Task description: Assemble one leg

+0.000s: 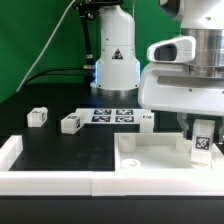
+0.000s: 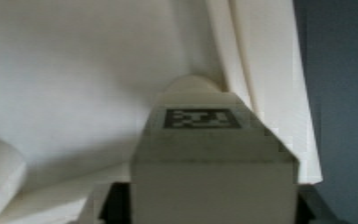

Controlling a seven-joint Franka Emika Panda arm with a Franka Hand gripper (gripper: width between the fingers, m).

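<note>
My gripper [image 1: 201,128] is shut on a white leg [image 1: 202,142] with a black-and-white tag and holds it upright over the right end of the wide white panel [image 1: 150,155], its lower end at or just above the panel. In the wrist view the leg [image 2: 206,150] fills the middle between my dark fingers [image 2: 119,203], with the white panel [image 2: 87,90] behind it. Two more legs [image 1: 38,117] [image 1: 71,122] lie on the black table at the exterior view's left. A further one [image 1: 147,120] lies by the panel's far edge.
The marker board [image 1: 112,115] lies flat in the middle of the table. The arm's white base [image 1: 116,65] stands behind it. A white rail [image 1: 50,180] runs along the front edge and up the exterior view's left side.
</note>
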